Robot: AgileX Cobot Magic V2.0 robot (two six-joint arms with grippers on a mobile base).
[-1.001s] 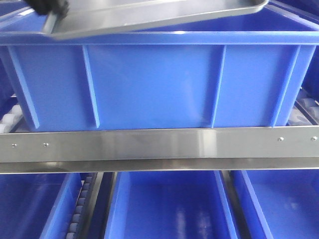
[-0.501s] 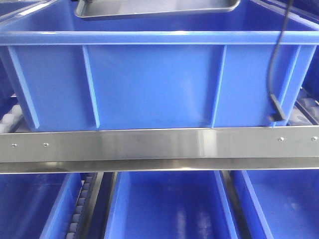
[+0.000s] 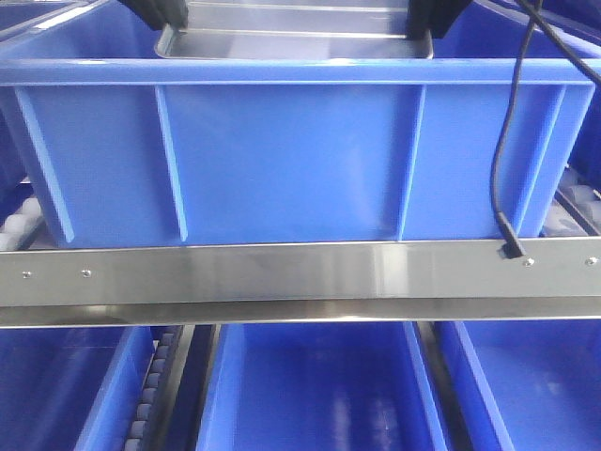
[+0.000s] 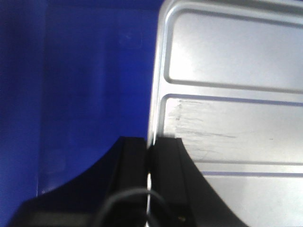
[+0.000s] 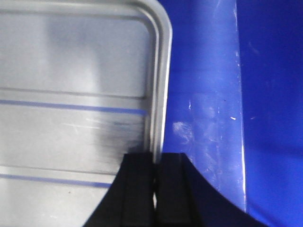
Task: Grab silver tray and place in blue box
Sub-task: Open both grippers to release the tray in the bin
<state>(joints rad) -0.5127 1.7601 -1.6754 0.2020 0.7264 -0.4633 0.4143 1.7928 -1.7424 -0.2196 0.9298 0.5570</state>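
The silver tray [image 3: 291, 42] hangs level inside the top of the blue box [image 3: 291, 160], its near rim just above the box's front lip. My left gripper [image 4: 150, 142] is shut on the tray's [image 4: 227, 94] left rim, one finger inside, one outside over the box floor [image 4: 85, 85]. My right gripper [image 5: 155, 158] is shut on the right rim of the tray [image 5: 71, 94], with the blue box [image 5: 208, 94] beside it. In the front view the left gripper [image 3: 164, 14] and right gripper [image 3: 427, 19] show as dark shapes at the tray's ends.
A steel rail [image 3: 282, 277] runs across below the box. More blue crates [image 3: 319, 385] sit on the lower shelf. A black cable [image 3: 507, 141] hangs down in front of the box's right side. Roller tracks [image 3: 150, 395] lie at the left.
The tray has come down and levelled, from tilted above the box to within its top opening. Both grippers descended with it, and the black cable swung lower.
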